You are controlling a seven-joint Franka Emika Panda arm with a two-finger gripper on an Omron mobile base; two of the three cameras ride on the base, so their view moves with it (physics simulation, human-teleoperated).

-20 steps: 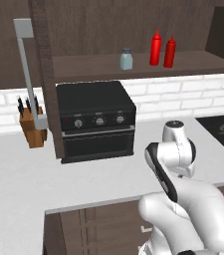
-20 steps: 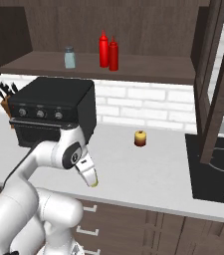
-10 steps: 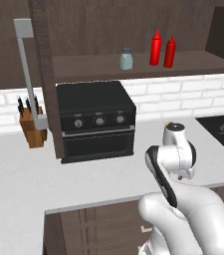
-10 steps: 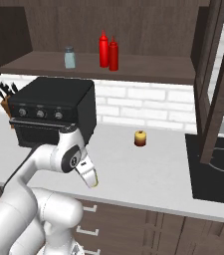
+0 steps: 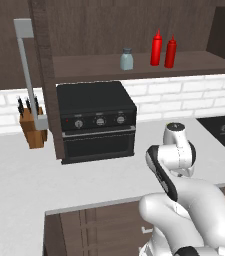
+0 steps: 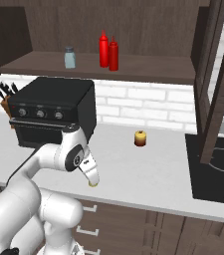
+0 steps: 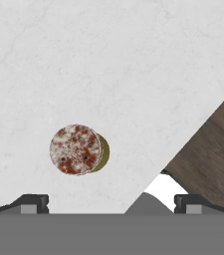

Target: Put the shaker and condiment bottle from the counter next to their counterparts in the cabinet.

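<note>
The small yellow shaker (image 7: 76,149) stands on the light-grey counter (image 6: 148,169) close to its front edge, and I see its speckled brownish cap from above. My gripper (image 6: 90,174) hangs open just over the shaker (image 6: 92,185), pointing down. In the hand view the gripper (image 7: 111,203) has the shaker ahead of it, nearer the left fingertip (image 7: 34,201). On the cabinet shelf (image 6: 148,69) the shorter red condiment bottle (image 6: 113,54) stands right beside the taller red bottle (image 6: 103,49). The pale blue-grey shaker (image 6: 69,58) stands further left.
A black toaster oven (image 6: 54,112) and a knife block (image 6: 6,99) sit at the back left of the counter. A small yellow-and-dark-red condiment bottle stands mid-counter. The cooktop (image 6: 218,169) is at the right, under the open cabinet door (image 6: 215,74).
The arm has barely shifted over the shaker. The gripper has stayed open.
</note>
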